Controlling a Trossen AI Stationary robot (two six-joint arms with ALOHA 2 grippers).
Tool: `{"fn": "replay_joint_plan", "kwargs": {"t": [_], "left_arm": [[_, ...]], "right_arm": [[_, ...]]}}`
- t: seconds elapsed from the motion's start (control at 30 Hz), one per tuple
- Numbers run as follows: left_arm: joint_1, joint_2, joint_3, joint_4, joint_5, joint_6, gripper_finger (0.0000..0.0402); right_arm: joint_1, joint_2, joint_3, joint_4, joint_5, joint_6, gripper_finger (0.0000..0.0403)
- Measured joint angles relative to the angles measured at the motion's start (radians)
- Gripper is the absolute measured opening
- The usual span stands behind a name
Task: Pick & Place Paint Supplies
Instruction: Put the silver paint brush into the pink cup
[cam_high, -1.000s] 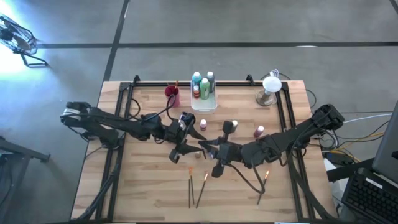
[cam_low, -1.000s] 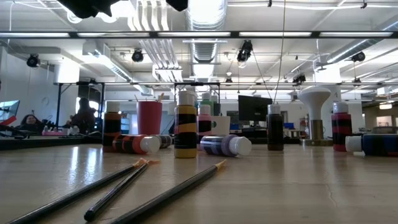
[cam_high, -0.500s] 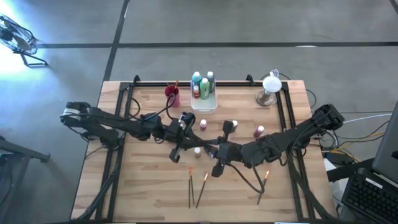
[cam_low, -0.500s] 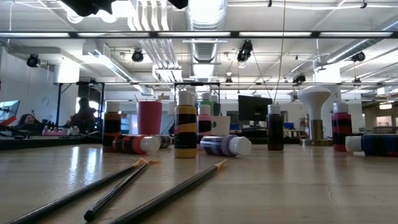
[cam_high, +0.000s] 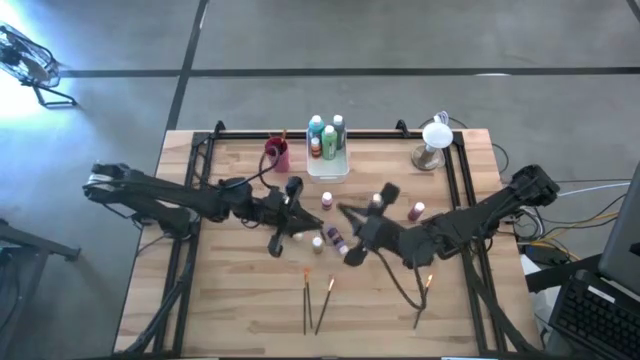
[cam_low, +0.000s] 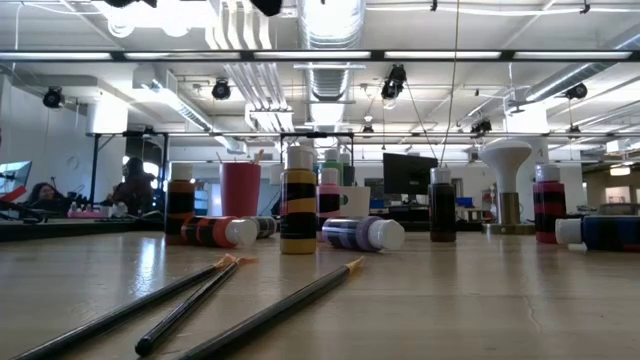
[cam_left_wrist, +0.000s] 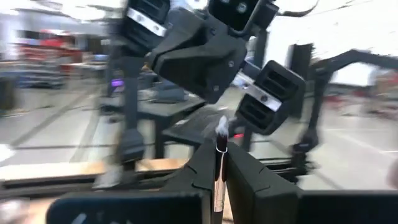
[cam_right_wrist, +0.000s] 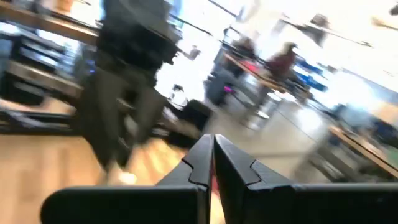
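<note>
My left gripper is above the table's middle, shut on a thin paintbrush. The brush's pale bristle end sticks out past the fingertips. My right gripper is just to its right, facing it, with its fingers shut. A reddish streak shows low between those fingers; I cannot tell what it is. Three brushes lie flat near the front edge. One bottle lies on its side between the grippers. My left gripper pinches the paintbrush's shaft between its two fingers. The brush lies along the fingers, and its bristle end points past the fingertips toward my right gripper. The fingers are about level, pointing toward the table's right. The brush is clear of the table.
A translucent tray at the far middle holds several upright bottles. A magenta cup stands to its left and a white lamp-like stand at the far right. Bottles stand upright mid-table. A yellow-and-black bottle shows in the low view.
The two grippers stood tip to tip over the table's middle and have drawn apart. My left gripper has moved only slightly. My right gripper has gone toward the right and far edges and turned. The lying bottle between them now shows.
</note>
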Motion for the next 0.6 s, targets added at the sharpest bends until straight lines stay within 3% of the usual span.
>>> {"fn": "replay_joint_plan", "kwargs": {"t": [0.13, 0.33, 0.43, 0.6], "left_arm": [[0.001, -0.089, 0.000, -0.179, -0.209, 0.084, 0.0020], [0.005, -0.169, 0.000, -0.306, -0.528, 0.219, 0.0020], [0.034, -0.184, -0.001, -0.318, -0.595, 0.281, 0.0020], [0.162, -0.188, -0.003, -0.318, -0.606, 0.300, 0.0020]], "right_arm": [[0.011, -0.054, 0.000, -0.264, 0.067, 0.184, 0.0036], [-0.001, -0.142, -0.020, -0.761, 0.075, 0.660, 0.0077], [-0.008, -0.175, -0.082, -0.838, 0.092, 0.782, 0.0096], [-0.017, -0.240, -0.200, -0.826, 0.099, 0.853, 0.0122]]}}
